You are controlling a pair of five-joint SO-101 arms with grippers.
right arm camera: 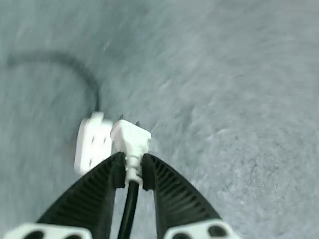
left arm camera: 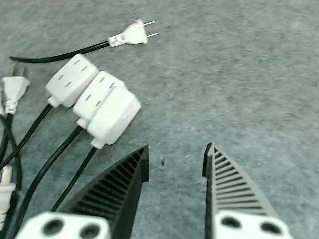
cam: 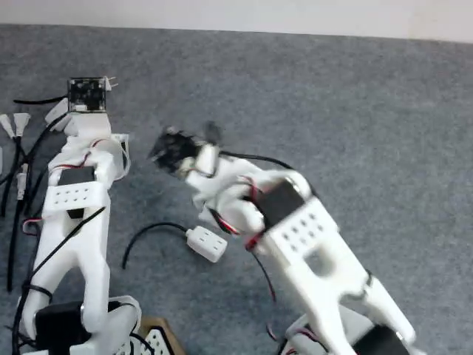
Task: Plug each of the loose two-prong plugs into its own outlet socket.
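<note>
My right gripper [right arm camera: 132,165] is shut on a white two-prong plug [right arm camera: 130,137] with a black cord, held above the grey carpet. A white outlet socket [right arm camera: 91,144] lies just beyond the plug, its black cord curving away. The same socket [cam: 207,242] lies beside the right arm [cam: 295,229] in the high view. My left gripper [left arm camera: 174,158] is open over bare carpet with nothing between its fingers. Just ahead of it lie three white outlet sockets [left arm camera: 72,79] [left arm camera: 107,110] side by side. Beyond them rests a loose white plug [left arm camera: 132,35] on a black cord.
More loose white plugs [left arm camera: 12,89] [cam: 15,123] and black cords [left arm camera: 35,164] crowd the far left of the carpet by the left arm [cam: 77,192]. Open grey carpet [cam: 355,111] stretches to the right. A wooden corner [cam: 159,333] shows at the bottom.
</note>
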